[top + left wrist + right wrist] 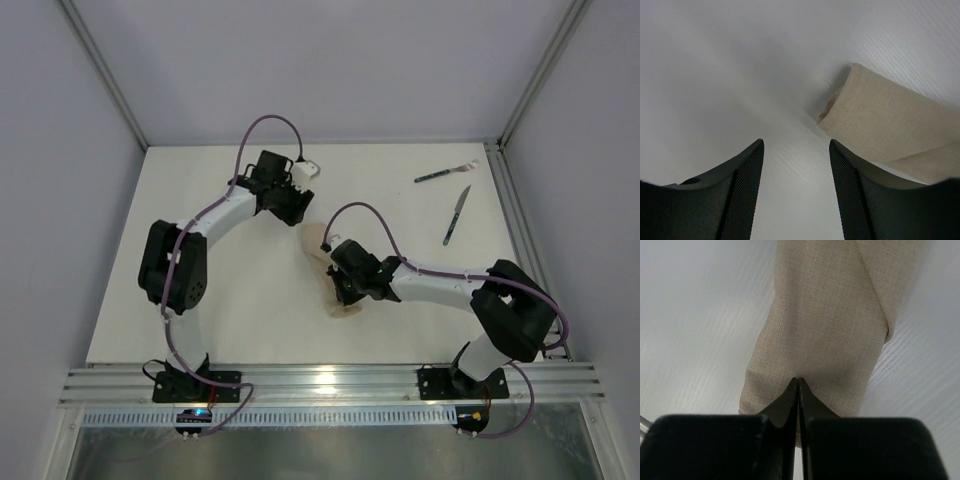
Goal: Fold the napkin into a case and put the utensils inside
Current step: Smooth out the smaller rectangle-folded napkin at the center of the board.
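Note:
The napkin lies folded as a narrow beige case (318, 243) in the middle of the white table (200, 300). My right gripper (340, 280) is over it, hiding its middle. In the right wrist view the right gripper (798, 379) is shut, tips together and right over the cloth (830, 315) near its close end; a diagonal pocket edge shows farther up. My left gripper (297, 212) stands open just beyond the case's far end. In its own view the left gripper (796, 142) has only bare table between the fingers, and the cloth's end (890, 120) lies to the right. The utensils, a fork (445, 172) and a knife (457, 215), lie far right.
A metal frame rail (512, 200) runs along the table's right side close to the knife. A slotted aluminium rail (320, 385) carries both arm bases at the near edge. Grey walls close off the back and sides.

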Tool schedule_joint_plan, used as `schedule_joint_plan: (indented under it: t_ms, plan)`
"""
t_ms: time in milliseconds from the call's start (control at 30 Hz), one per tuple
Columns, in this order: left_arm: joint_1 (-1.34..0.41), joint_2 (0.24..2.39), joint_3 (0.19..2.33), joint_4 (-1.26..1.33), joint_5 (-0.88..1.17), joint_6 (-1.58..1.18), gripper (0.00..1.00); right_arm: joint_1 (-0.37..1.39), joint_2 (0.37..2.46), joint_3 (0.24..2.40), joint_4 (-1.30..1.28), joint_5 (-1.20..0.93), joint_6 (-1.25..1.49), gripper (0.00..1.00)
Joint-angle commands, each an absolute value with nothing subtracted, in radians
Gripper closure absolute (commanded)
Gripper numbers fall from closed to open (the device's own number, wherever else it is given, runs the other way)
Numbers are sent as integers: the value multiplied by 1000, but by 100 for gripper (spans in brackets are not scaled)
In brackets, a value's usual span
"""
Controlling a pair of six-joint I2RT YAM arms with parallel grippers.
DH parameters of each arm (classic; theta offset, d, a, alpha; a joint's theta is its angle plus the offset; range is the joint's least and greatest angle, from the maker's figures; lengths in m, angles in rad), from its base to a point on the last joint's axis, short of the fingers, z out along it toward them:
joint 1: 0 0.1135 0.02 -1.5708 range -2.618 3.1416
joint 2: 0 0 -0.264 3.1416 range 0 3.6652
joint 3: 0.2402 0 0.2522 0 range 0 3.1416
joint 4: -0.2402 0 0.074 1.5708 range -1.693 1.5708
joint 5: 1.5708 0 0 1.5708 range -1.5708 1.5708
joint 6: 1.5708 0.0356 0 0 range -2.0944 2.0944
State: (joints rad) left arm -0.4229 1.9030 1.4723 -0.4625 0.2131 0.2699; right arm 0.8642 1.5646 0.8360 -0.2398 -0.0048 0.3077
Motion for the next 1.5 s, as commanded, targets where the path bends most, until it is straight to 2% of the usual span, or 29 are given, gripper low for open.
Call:
schedule_joint_plan:
  t_ms: [0,300,400,433,533,567,800,1000,1267,1467]
  plan:
    - [-429,1936,1509,-417,299,200,42,907,1566,833,-193,144,331,96]
    - [-430,2017,1502,-405,390,179,39,905,1631,811,-130,221,315,96]
    - [-430,2036,1497,-413,364,172,47,905,1657,836,-129,233,304,96]
    - [-430,2040,1491,-414,356,170,55,899,1661,838,-121,233,302,96]
    - [-430,2042,1477,-435,333,163,69,878,1670,841,-97,227,299,96]
    - [-430,2040,1473,-442,333,161,70,870,1672,841,-91,226,296,96]
    - [-430,2036,1450,-512,281,153,70,833,1698,906,-63,215,195,96]
    - [-430,2019,1417,-517,261,152,70,860,1637,965,-155,282,121,93]
    - [-430,2019,1414,-519,239,161,70,936,1485,856,-172,187,185,90]
    - [-430,2017,1410,-518,233,163,69,934,1505,759,-138,155,271,91]
